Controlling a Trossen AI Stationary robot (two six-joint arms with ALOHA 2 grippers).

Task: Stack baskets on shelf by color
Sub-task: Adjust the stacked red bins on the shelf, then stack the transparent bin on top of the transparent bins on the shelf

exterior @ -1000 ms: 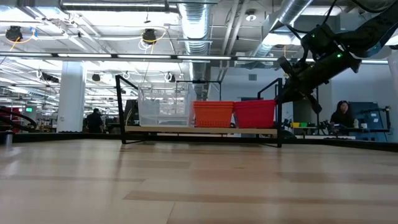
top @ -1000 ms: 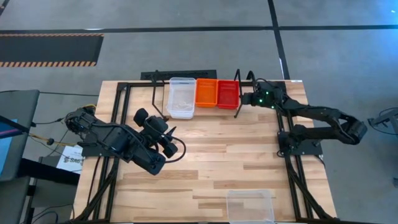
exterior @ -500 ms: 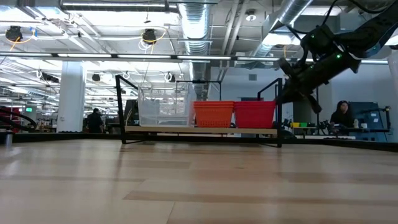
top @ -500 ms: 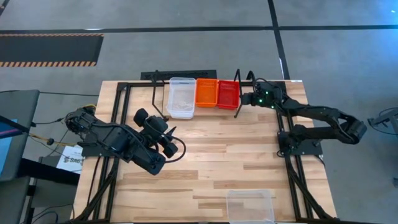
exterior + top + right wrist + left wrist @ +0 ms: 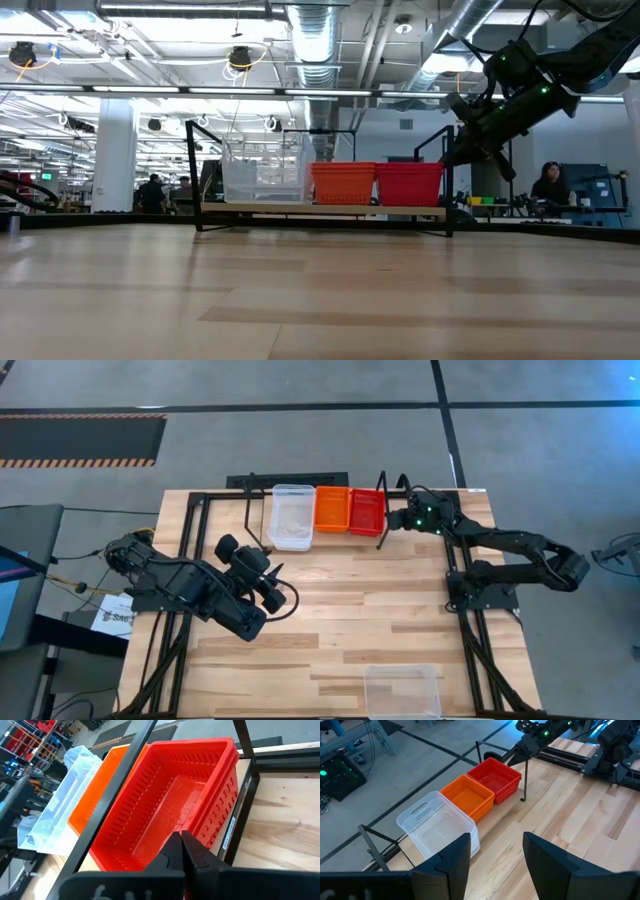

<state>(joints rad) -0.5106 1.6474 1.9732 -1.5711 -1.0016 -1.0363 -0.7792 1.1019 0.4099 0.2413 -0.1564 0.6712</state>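
On the shelf [image 5: 248, 510] at the table's far edge, three stacks of baskets rest side by side on their bottoms: a clear one [image 5: 291, 516], an orange one [image 5: 331, 508] and a red one [image 5: 366, 510]. My right gripper [image 5: 389, 520] is shut; it hovers at the red stack's right end [image 5: 438, 165], beside the shelf's right post [image 5: 448, 190]. In the right wrist view its tips [image 5: 181, 840] stand over the red stack [image 5: 165, 805]. My left gripper [image 5: 280, 596] is open and empty, raised over the table's left middle and facing the shelf [image 5: 522, 780]. My right gripper has its shut fingertips [image 5: 187, 851] at the near right rim of the red stack, slanting down from the table's right side. I cannot tell whether they touch the rim or hang just above it.
A larger clear container [image 5: 402, 690] lies at the table's near edge. Black tube frames [image 5: 185, 560] run along both sides of the table, and the right arm's base [image 5: 480, 585] stands at the right. People [image 5: 548, 185] show in the room behind the table.
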